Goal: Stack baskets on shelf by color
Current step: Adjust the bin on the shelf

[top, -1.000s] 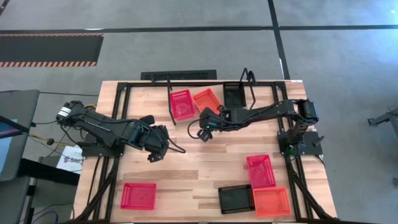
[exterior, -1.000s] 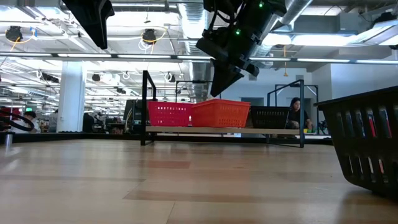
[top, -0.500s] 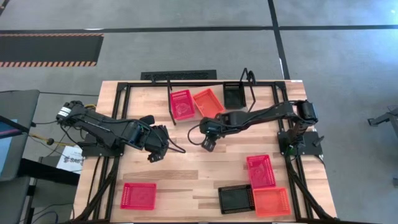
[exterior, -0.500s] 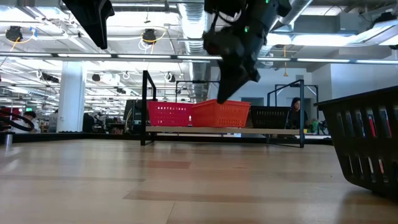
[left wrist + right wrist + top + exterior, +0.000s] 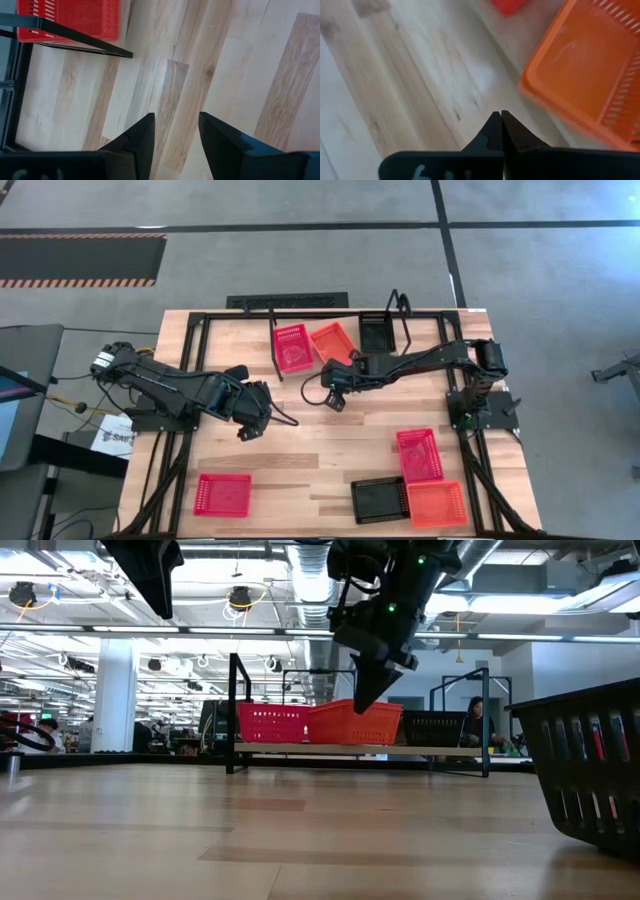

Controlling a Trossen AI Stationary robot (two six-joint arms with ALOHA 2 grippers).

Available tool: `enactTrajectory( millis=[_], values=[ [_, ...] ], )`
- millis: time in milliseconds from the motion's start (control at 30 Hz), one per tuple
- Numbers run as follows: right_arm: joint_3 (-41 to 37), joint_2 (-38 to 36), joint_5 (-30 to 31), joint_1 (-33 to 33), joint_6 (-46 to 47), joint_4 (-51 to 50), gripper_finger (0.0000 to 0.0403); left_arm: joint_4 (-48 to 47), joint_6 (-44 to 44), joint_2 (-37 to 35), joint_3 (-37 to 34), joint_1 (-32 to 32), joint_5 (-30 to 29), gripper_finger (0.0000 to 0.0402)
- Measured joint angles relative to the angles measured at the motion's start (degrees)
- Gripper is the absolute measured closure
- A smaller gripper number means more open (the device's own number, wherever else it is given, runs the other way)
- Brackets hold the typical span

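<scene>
Right gripper (image 5: 334, 401) closed, empty, hovering just near of the shelf (image 5: 279, 361), where pink, orange (image 5: 333, 340) and black baskets sit. Left gripper (image 5: 250, 430) open, idle at table's left.

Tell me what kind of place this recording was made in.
Probably a large open-plan lab or workshop: exposed ceiling ducts, hazard-striped floor marking on grey floor, and a wooden table carrying robot arms and a shelf of baskets.
</scene>
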Motion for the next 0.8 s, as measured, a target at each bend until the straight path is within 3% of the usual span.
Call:
enactTrajectory(
  millis=[533,667,800],
  values=[
    [0.0,0.0,0.15,-2.58,-2.08,13.79,0.0402,0.02,-0.55,-0.02,0.0,0.01,-0.12,0.0261],
    [0.01,-0.62,-4.29,-1.38,-2.66,11.94,0.0402,0.02,-0.57,0.0,0.0,0.02,-0.12,0.0261],
    [0.02,-0.39,-5.8,0.48,-2.82,3.82,0.0402,0.01,-0.57,-0.02,0.01,0.0,-0.12,0.0261]
  ],
)
